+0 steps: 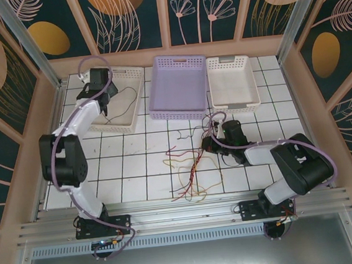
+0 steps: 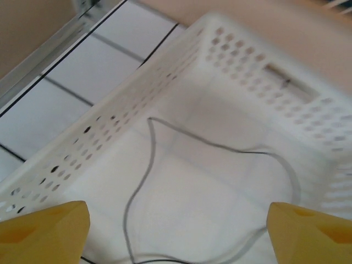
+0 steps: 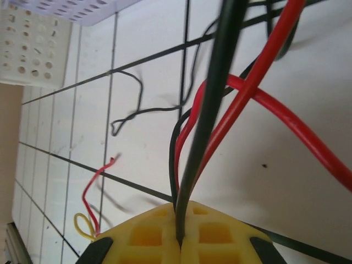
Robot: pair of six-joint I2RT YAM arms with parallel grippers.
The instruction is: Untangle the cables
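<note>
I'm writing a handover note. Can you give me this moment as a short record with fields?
left tool: open, above the left basket
in left basket: one dark cable, lying loose
right tool: shut on a black cable, close to the tiles
tangle: red, yellow and black strands on the tiles, in front of the lavender basket
task state: not yet untangled

We see red, yellow and black cables (image 1: 189, 168) on a white table (image 1: 136, 173) gridded with dark lines, a lavender basket (image 1: 178, 85) between the white left basket (image 1: 137, 101) and white right basket (image 1: 233, 86), and yellow pads (image 3: 143, 236) on the right claw (image 3: 180, 220).
</note>
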